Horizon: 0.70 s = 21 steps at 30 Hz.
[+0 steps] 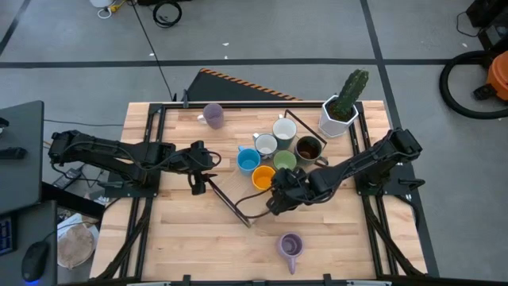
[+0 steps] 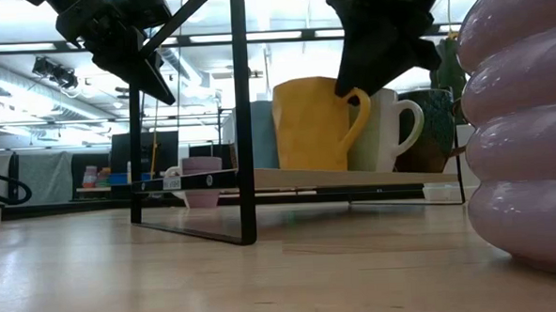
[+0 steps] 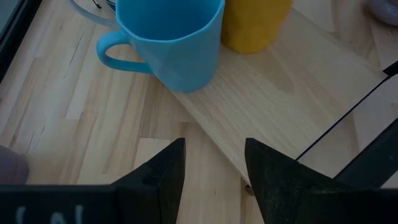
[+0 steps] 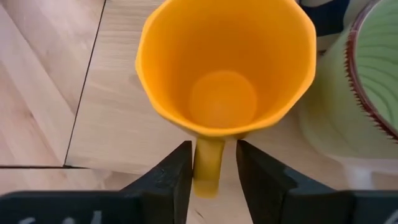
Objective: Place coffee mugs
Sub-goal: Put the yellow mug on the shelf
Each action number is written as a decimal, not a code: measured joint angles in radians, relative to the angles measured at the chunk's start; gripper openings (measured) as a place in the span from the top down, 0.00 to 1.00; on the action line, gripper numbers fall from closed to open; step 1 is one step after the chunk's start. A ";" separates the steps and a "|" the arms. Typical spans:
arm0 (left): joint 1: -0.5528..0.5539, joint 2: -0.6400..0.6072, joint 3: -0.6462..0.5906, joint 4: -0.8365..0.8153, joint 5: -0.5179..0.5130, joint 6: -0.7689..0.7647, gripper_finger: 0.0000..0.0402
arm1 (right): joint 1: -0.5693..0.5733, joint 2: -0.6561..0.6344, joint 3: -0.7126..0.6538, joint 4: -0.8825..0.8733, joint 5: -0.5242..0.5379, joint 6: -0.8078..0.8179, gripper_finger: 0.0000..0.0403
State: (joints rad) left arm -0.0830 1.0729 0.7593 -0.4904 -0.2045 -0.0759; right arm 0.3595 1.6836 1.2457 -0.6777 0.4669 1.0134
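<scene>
Right gripper: the right gripper (image 4: 211, 171) sat low over the front of the wooden shelf board (image 1: 295, 176), its two fingers (image 4: 168, 180) standing a narrow gap apart on either side of the orange mug's handle.
Grip: the handle lay between the fingers, but whether the pads pressed on it or merely flanked it could not be told from the right wrist view.
Orange mug: the orange mug (image 1: 263, 177) stood upright on the board, mouth up and empty, directly ahead of the right gripper, with its handle pointing back toward that gripper.
Neighbouring mugs: the blue mug (image 1: 248, 160) stood just beside the orange one on the left arm's side; the green mug (image 1: 285, 162) stood close on the orange mug's other side; a white mug (image 1: 265, 144), a second white mug (image 1: 285, 129) and the dark brown mug (image 1: 308, 148) were grouped behind them on the same board.
Left gripper: the left gripper (image 1: 200, 171) hovered near the left edge of the board, its fingers (image 3: 158, 180) parted and holding nothing, with the blue mug a short way in front of them.
Loose mugs: one lavender mug (image 1: 213, 115) stood near the far edge of the table (image 1: 175, 238); the other lavender mug (image 1: 290, 246) stood near the front edge, well apart from both grippers.
Rack: a black metal frame (image 2: 244, 129) carried the board.
Cactus pot: a white angular pot with a cactus (image 1: 341, 111) stood at the far right corner.
</scene>
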 joint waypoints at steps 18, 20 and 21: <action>0.000 0.000 0.000 0.000 0.000 0.000 0.57 | -0.021 0.000 0.001 -0.004 -0.004 0.027 0.80; 0.000 0.000 0.000 0.000 0.000 0.000 0.57 | -0.021 0.000 0.001 -0.004 -0.009 0.034 0.81; 0.000 0.000 0.000 0.000 0.000 0.000 0.57 | -0.021 0.000 0.002 -0.003 -0.009 0.037 0.81</action>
State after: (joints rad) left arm -0.0827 1.0729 0.7597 -0.4904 -0.2044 -0.0758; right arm 0.3386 1.6836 1.2472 -0.6811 0.4582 1.0505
